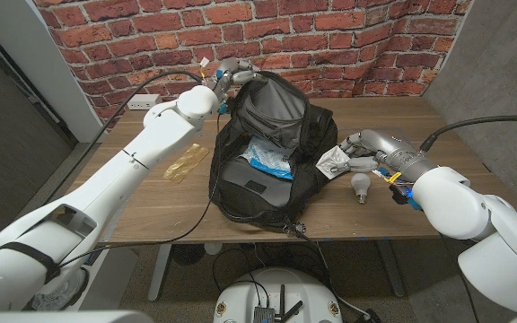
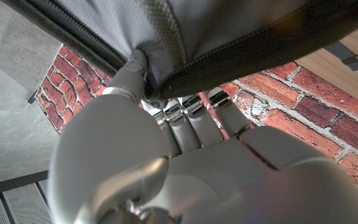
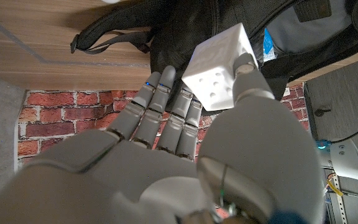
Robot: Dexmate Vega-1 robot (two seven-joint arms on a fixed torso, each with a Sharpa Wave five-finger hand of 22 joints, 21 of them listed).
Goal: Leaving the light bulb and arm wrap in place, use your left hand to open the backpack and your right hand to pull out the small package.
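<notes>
Holding the flap high, the left hand (image 1: 230, 74) pinches the upper edge of the black backpack (image 1: 272, 148) at its far side, keeping the mouth wide open. From the left wrist view, the fingers (image 2: 185, 121) curl over the zippered rim and the thumb presses the grey lining against them.

Over on the backpack's right side, the right hand (image 1: 359, 152) has the small package (image 1: 333, 162) in its grasp, just outside the bag's rim and above the table (image 1: 438, 220). The right wrist view makes it plain: a small white box with round holes on one face, the small package (image 3: 219, 65) is pinched between the thumb and the fingers (image 3: 166, 115), whose tips reach toward the bag's dark fabric.

Inside the backpack, a blue-and-white wrapped item (image 1: 266, 159) lies against the grey lining. The light bulb (image 1: 360, 186) lies on the wood just right of the backpack, close under the right hand. Left of the backpack, the tan arm wrap (image 1: 185, 161) lies flat on the table, well apart from both hands.
</notes>
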